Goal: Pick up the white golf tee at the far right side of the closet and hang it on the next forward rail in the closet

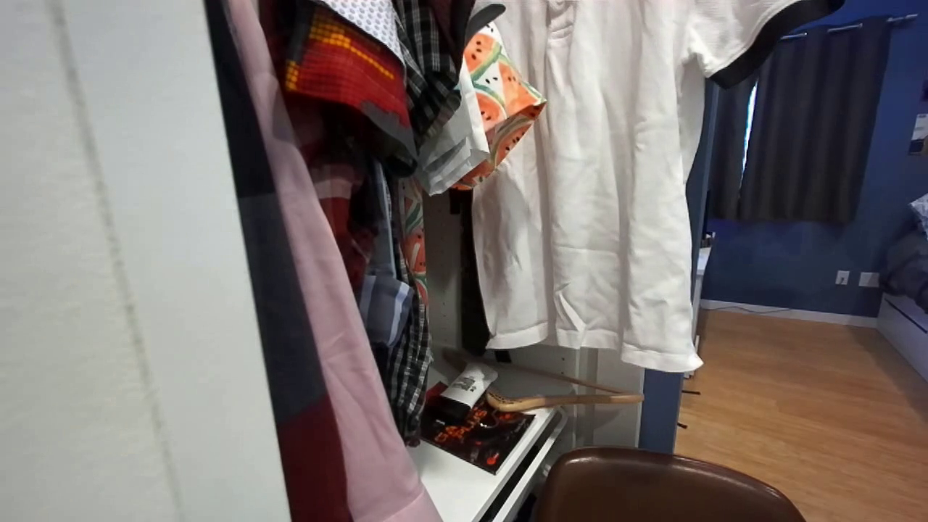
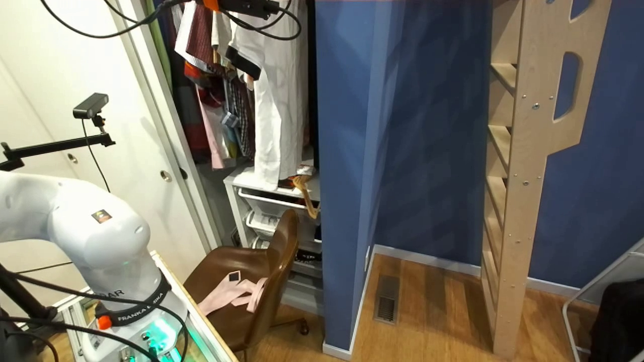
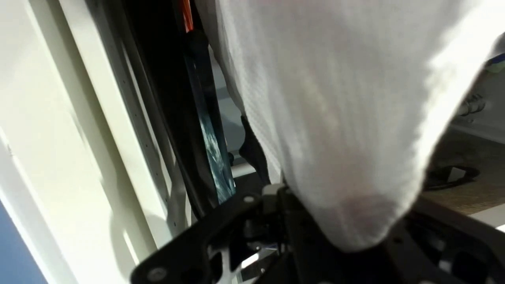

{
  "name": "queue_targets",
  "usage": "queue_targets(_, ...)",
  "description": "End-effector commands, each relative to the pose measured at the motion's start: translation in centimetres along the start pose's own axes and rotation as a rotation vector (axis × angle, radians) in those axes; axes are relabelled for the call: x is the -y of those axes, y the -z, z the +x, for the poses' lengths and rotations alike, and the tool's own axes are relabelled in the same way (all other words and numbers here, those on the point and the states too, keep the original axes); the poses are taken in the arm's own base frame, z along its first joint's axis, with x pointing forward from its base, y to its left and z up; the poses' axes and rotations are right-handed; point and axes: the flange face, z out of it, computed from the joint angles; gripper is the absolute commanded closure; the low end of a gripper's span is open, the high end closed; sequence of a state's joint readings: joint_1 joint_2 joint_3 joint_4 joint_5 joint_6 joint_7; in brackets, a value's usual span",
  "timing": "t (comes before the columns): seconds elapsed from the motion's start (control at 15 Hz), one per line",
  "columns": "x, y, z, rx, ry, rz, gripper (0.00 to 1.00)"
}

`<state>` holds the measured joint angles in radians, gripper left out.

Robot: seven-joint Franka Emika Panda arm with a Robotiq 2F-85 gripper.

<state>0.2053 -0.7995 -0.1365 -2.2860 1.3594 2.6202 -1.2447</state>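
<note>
The white golf tee [image 1: 602, 181] hangs upright, hem down, at the mouth of the closet [image 1: 196, 290], in an exterior view between a row of other clothes [image 2: 201, 45] and the blue wall [image 2: 344, 176]; collar out of sight in both exterior views. Wrist view: gripper [image 3: 300, 213] is pressed together, gathered white cloth running into it; judged to be pinching the tee, though fabric masks the exact contact. Step in hand, by estimate: transfer to the forward rail; whether the tee already hangs there cannot be told. Main risk: blind placement. Neither rail nor hook can be made out in any view, so the hook could miss or seat only partly, and the tee would drop on release. Second: snagging. The watermelon-print garment [image 1: 500, 109] overlaps the tee's edge (contact uncertain); a sideways move could drag it along or twist the tee. Third: the black cable [image 2: 276, 38] loops across the tee in that view and could catch its dark cuff [image 2: 244, 63]. Fourth: if lowered, the hem may foul the wooden hanger [image 1: 565, 401] jutting past the white ledge [image 1: 453, 478], or the brown chair [image 1: 652, 486]. Soft cloth may creep from the pinch if anything tugs.
</note>
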Motion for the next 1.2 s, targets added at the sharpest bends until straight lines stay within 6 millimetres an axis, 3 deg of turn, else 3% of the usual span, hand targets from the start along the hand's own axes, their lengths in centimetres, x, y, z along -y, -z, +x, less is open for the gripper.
queue_targets(0.0,0.4,3.3,1.4,-0.006,-0.016,0.059,0.95)
queue_targets(0.67,-2.3,8.3,1.9,0.016,-0.051,-0.014,0.95)
queue_targets(1.13,-2.7,7.2,0.9,0.039,-0.093,0.008,0.95)
